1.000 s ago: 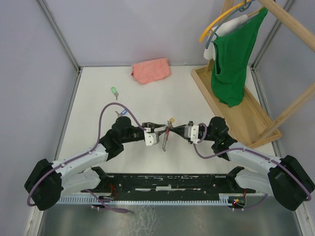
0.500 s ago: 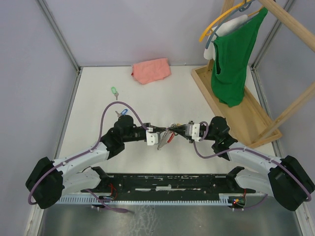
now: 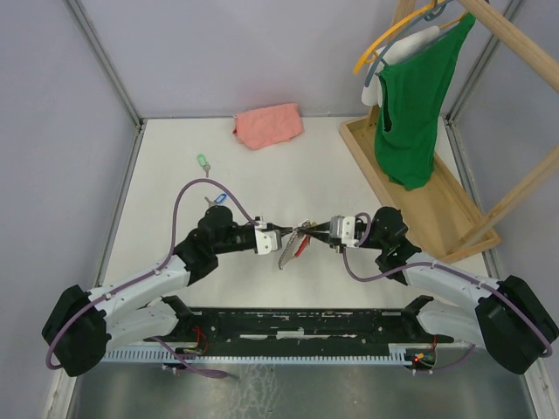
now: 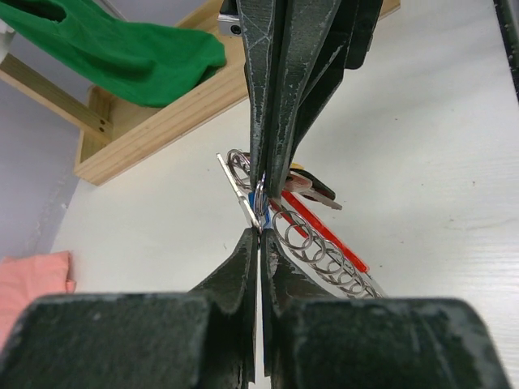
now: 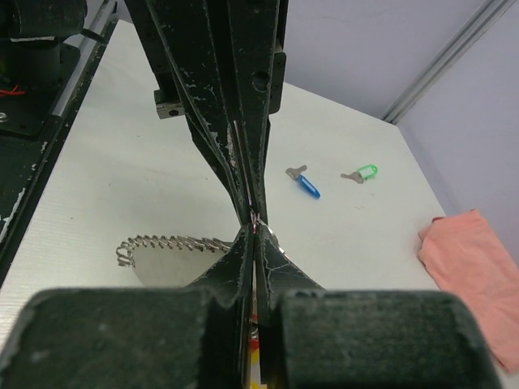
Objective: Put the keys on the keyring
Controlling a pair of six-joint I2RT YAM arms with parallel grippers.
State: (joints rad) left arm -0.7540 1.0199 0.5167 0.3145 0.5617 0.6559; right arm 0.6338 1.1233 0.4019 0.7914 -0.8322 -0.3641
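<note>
The keyring [image 3: 294, 232] is held in the air between both grippers, and a small spiral-bound pad and a red strip [image 4: 326, 237] hang from it. My left gripper [image 3: 279, 233] is shut on the ring from the left. Meeting it tip to tip from the right, my right gripper [image 3: 307, 230] is shut on the same ring. In the left wrist view my left gripper [image 4: 260, 235] pinches the wire just below the right fingers [image 4: 272, 121]. Two loose keys lie on the table: a blue-headed one [image 5: 305, 183] and a green-headed one [image 5: 362, 173], both far from the grippers.
A pink cloth [image 3: 268, 125] lies at the back of the table. At the right stands a wooden rack [image 3: 410, 192] with a green garment [image 3: 417, 105] on a hanger. Purple-grey walls enclose the table on three sides.
My left gripper has shut on the keyring. The pad and strip, which hung straight down, now slant down to the left. The right gripper has stayed shut.
</note>
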